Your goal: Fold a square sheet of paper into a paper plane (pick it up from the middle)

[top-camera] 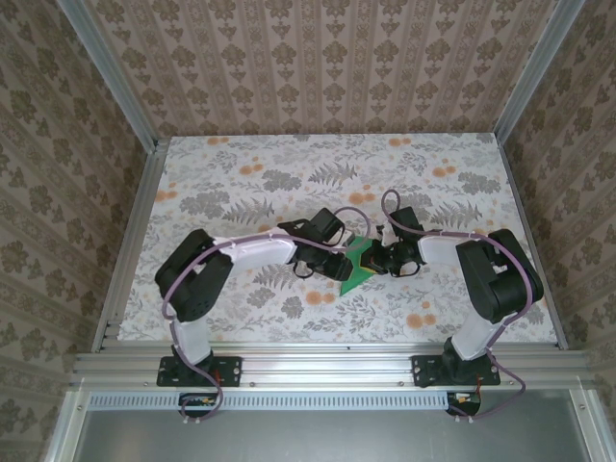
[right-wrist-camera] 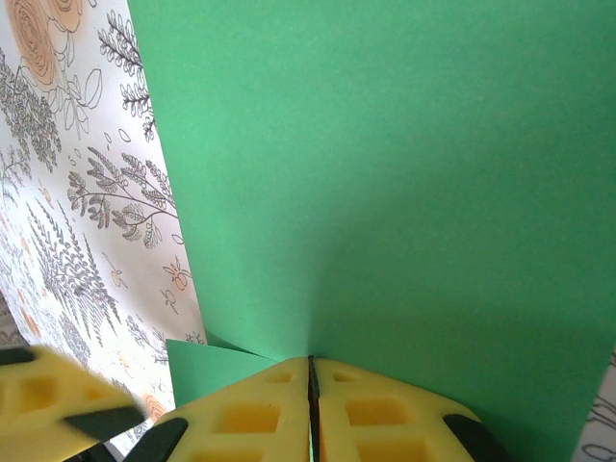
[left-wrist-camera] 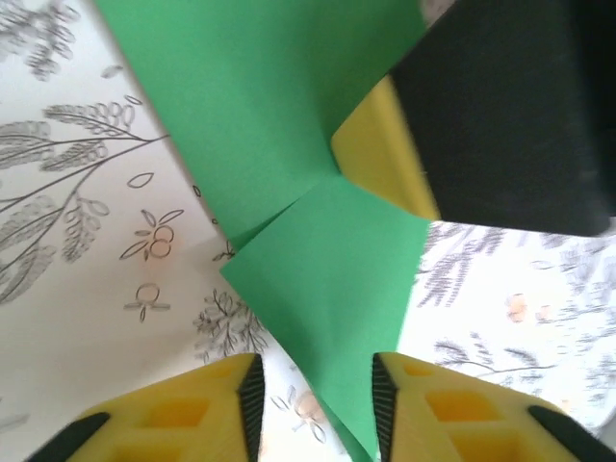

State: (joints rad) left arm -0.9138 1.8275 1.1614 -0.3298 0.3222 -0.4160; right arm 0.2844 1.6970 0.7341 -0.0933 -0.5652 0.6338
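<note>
- Sheet of paper — bright green and creased; one folded layer overlaps another at mid-frame, and a narrow end runs down to the lower edge.
- Left pincer: two yellow fingers with black pads stand apart, and the sheet's narrow end passes between them, closer to the right-hand finger.
- Right pincer: blurred black body at upper right, with one yellow finger against the sheet.
- Counter — white, with a grey leaf print and small orange flowers.

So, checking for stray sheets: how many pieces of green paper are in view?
1: the partly folded green sheet, near the table's middle, pressed down by the right gripper. The arms could hide a scrap.
</note>
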